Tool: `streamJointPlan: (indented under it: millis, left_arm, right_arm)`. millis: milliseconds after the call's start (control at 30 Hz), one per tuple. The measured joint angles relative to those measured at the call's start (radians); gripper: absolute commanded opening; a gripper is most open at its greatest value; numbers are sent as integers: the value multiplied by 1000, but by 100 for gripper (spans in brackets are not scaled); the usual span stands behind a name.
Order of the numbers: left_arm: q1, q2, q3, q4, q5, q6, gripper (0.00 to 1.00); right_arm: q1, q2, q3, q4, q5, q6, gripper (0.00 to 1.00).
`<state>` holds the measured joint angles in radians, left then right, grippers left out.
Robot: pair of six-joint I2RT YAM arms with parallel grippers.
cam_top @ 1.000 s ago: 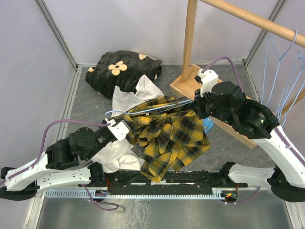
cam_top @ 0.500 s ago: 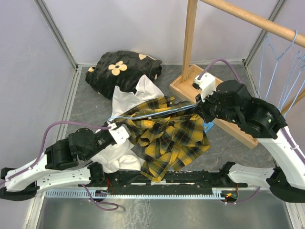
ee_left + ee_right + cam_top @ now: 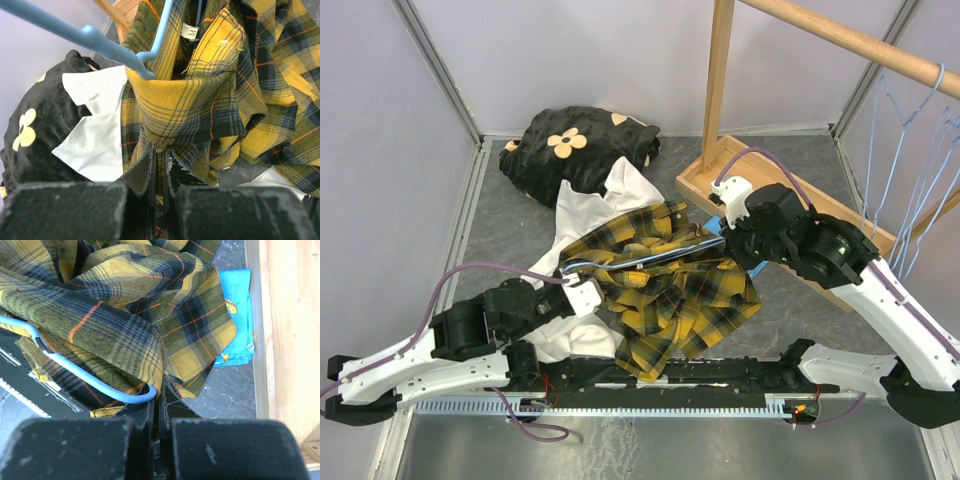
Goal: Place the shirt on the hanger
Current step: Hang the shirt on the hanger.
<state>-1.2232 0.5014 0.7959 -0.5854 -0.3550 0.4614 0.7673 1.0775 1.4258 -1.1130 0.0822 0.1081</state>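
Observation:
The yellow-and-black plaid shirt (image 3: 670, 290) lies crumpled mid-table, draped over a pale-blue wire hanger (image 3: 640, 255) that runs across it. My left gripper (image 3: 582, 290) is at the shirt's left edge, shut on a fold of plaid cloth (image 3: 200, 100) at its fingertips (image 3: 161, 150); the hanger's arm (image 3: 100, 42) pokes out of the cloth just above. My right gripper (image 3: 725, 232) is at the shirt's right side, shut on the hanger's curved end (image 3: 135, 397), with the shirt (image 3: 125, 305) hanging over the wire. The rest of the hanger is mostly in plain view.
A white garment (image 3: 585, 205) and black flowered cloth (image 3: 575, 145) lie behind and left of the shirt. A small blue cloth (image 3: 237, 305) lies by the wooden rack base (image 3: 695, 180). The post (image 3: 720, 80), rail (image 3: 840, 35) and spare hangers (image 3: 910, 150) stand at right.
My right gripper has moved nearer and lower with the hanger. The hanger's left end has dropped toward my left gripper, which shifted slightly right. The wire still shows across the shirt.

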Motion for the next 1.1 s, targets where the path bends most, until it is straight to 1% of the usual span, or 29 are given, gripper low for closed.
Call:
streamJointPlan:
  millis: [200,567,900,1100]
  left_arm:
    - [5,-8,-32,2,24,-6,3]
    - [11,-53,-70,5,36,-16,4]
    - [13,-55,-106,27,36,-17,19]
    - [13,-51,-115,94,52,-17,20]
  right_arm:
    - [-8,7,-69,17,-14,-18,0]
    - [-22,33,-111,61,-95,-42,0]
    - [-32,43,-150,84,-139,-35,0]
    - [-31,44,-179,109,-188,-33,0]
